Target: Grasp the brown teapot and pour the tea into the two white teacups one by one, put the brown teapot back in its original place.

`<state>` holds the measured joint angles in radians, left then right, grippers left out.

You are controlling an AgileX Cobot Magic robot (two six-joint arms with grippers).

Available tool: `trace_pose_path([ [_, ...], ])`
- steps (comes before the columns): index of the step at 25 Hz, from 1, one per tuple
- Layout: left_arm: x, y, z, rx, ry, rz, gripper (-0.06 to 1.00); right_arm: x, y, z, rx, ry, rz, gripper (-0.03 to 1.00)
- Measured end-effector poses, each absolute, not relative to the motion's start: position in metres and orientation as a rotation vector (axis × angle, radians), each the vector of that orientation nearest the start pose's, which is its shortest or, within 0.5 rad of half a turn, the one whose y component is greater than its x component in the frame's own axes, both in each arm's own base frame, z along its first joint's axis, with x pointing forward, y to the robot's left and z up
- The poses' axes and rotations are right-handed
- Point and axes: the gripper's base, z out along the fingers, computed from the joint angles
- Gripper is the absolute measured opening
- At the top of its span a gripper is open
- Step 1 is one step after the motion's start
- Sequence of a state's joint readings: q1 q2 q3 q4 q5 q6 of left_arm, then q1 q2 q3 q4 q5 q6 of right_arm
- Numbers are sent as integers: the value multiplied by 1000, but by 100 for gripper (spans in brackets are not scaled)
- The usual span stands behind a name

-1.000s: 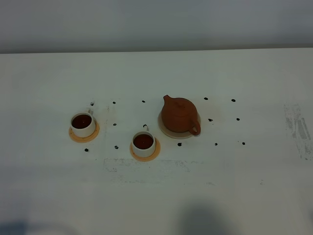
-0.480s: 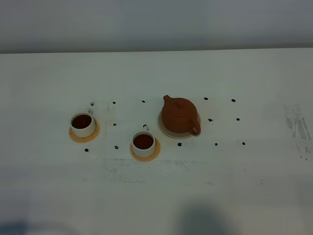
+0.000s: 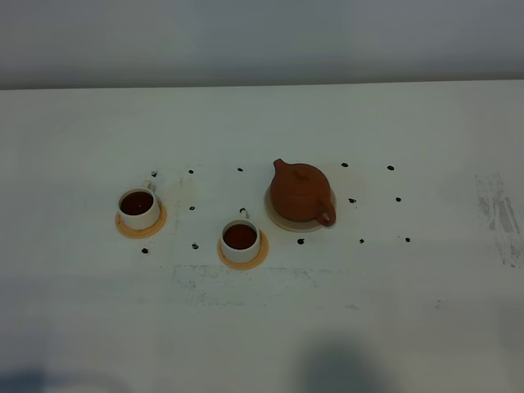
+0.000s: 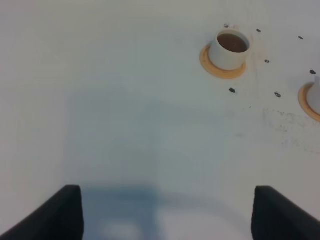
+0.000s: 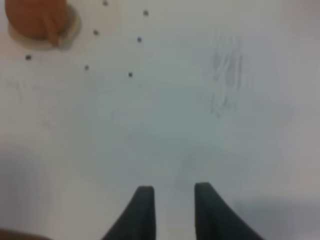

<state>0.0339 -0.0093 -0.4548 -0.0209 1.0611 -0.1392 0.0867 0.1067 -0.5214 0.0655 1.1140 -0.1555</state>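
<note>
The brown teapot (image 3: 301,193) stands upright on its cream saucer (image 3: 281,222), spout toward the far left, handle toward the near right. The two white teacups (image 3: 137,207) (image 3: 240,240) sit on tan coasters and both hold dark tea. Neither gripper shows in the high view. My left gripper (image 4: 167,212) is open, fingers wide apart over bare table, with one teacup (image 4: 231,47) well ahead of it. My right gripper (image 5: 172,192) has a narrow gap between its fingers and nothing in it; the teapot (image 5: 35,17) is far off at that view's corner.
Small dark dots (image 3: 361,241) mark the white table around the cups and the saucer. A scuffed grey patch (image 3: 497,213) lies at the right. A second coaster's edge (image 4: 307,100) shows in the left wrist view. Arm shadows fall along the near edge.
</note>
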Motion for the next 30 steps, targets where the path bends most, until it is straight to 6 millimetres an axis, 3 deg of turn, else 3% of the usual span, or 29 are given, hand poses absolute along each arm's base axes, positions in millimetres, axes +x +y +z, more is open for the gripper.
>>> trace_pose_path([
  [8, -1, -2, 265, -179, 2074, -90, 68, -11, 4, 279, -252, 2056, 39, 20],
  [30, -1, -2, 265, -179, 2074, -90, 68, -11, 4, 278, -249, 2056, 41, 20],
])
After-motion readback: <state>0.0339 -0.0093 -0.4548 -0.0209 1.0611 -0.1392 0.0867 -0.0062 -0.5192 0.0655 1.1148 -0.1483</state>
